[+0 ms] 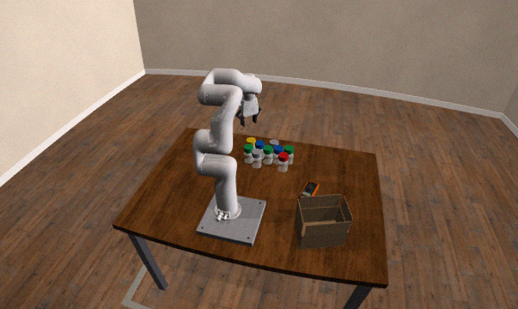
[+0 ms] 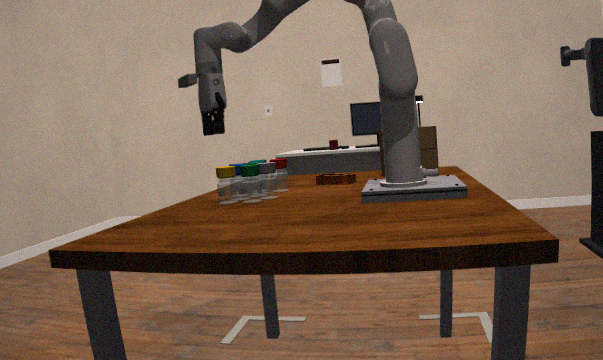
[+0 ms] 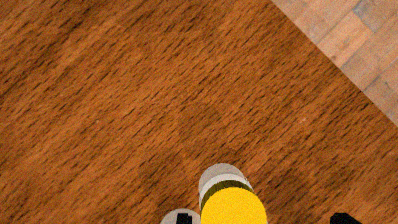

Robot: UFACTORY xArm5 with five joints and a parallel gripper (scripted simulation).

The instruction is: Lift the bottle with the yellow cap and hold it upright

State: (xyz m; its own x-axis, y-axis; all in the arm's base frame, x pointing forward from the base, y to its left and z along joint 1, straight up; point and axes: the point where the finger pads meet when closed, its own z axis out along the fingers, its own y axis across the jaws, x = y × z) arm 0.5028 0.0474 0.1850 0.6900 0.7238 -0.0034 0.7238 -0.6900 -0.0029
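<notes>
Seen from the top view, the gripper [image 1: 248, 121] is held open and empty above the far edge of the bottle cluster, and the yellow-capped bottle [image 1: 251, 142] is found at the cluster's far left corner, below the fingers and slightly toward the arm's base. In the exterior view, the gripper [image 2: 213, 122] is shown well above the yellow-capped bottle [image 2: 225, 185], which stands upright at the cluster's outer end, just beside a green-capped bottle [image 2: 250, 181]. In the wrist view, the yellow cap [image 3: 233, 206] is cut by the lower edge, so a descent along the bottle's vertical axis is judged to need the fingers centred first.
</notes>
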